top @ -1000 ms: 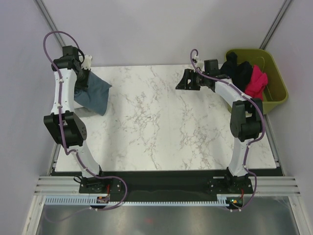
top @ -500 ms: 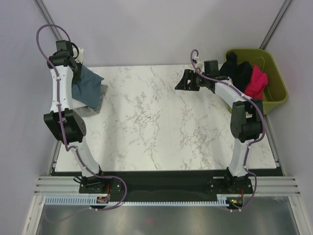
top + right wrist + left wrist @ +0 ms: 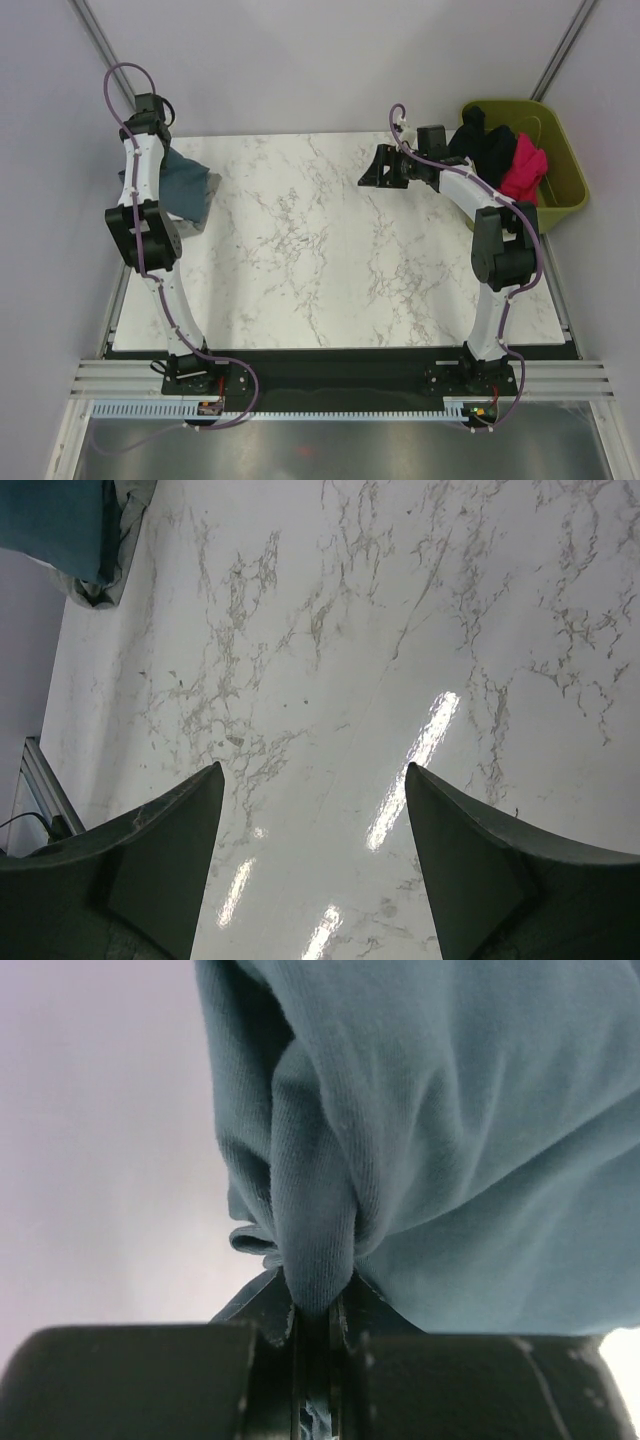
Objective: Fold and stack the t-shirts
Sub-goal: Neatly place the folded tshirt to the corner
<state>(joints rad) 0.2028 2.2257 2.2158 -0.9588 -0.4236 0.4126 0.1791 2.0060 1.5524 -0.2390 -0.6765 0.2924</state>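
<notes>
Two arms rise from the near edge of the marble worktop (image 3: 330, 260). The left arm (image 3: 145, 235) reaches along the left edge to the far-left corner. There the left jaws are clenched on a bunched fold of the slate-blue t-shirt (image 3: 450, 1110), and the wrist view shows the cloth pinched tight between them. The shirt hangs from that grip in soft creases just beside the arm. Its lower part is above a pale grey cloth (image 3: 125, 560) that lies by the left edge; whether the two touch cannot be told. The right arm (image 3: 490, 230) stretches from the right side toward the far edge. The right jaws stand released, wide apart over bare marble and well apart from the blue shirt. Beyond the far-right corner sits an olive-green bin (image 3: 572, 175). It holds a black t-shirt (image 3: 488, 145) and a magenta-pink t-shirt (image 3: 525, 168), bunched side by side, the black one nearer the worktop.
</notes>
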